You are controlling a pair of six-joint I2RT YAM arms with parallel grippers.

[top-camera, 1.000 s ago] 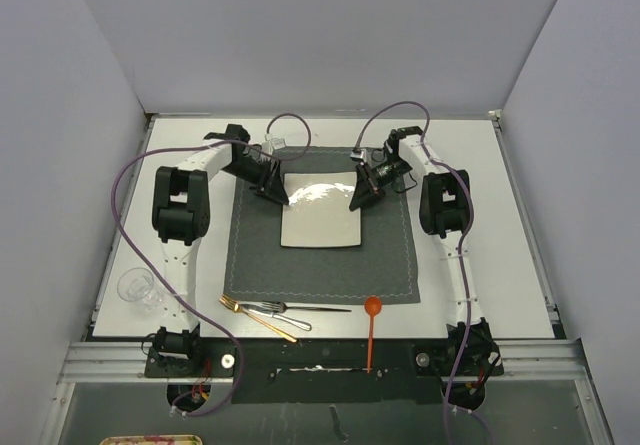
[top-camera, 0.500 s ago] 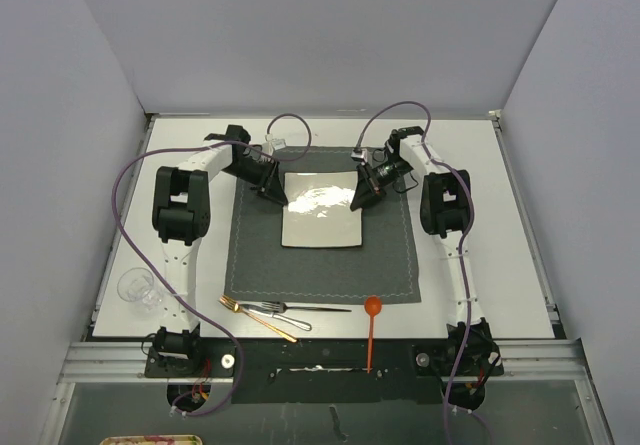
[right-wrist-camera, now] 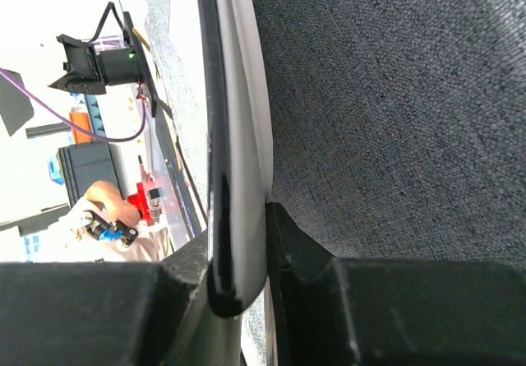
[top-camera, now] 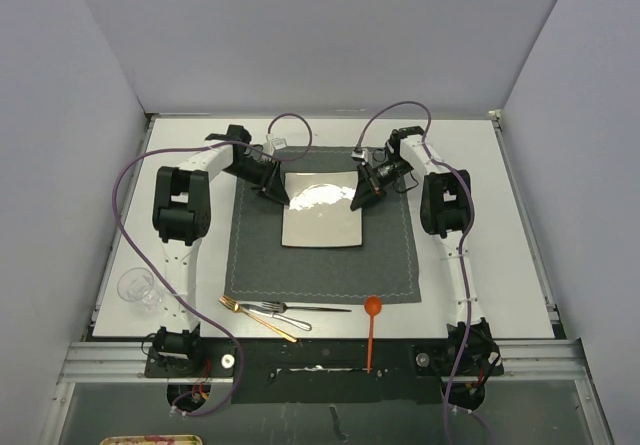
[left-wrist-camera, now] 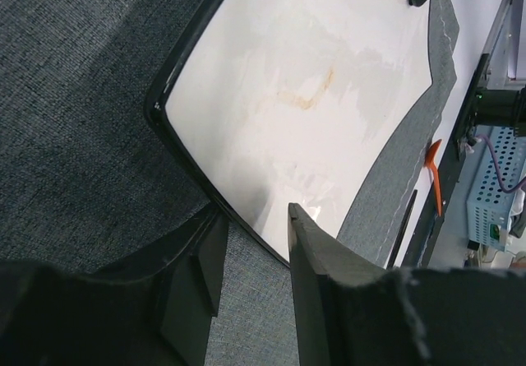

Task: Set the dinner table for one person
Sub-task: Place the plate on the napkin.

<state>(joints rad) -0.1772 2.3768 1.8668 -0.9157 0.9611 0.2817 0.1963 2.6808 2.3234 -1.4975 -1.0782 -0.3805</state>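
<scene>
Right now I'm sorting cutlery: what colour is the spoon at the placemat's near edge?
The spoon is orange; top external view shows it best.

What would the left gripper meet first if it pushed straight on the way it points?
The plate: its dark rim lies between the open fingers of the left gripper, so contact would probably come almost at once.

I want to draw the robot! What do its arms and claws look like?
The left arm and right arm are white tubes with black joints. A purple cable loops along each. The left gripper and right gripper have flat black fingers.
</scene>
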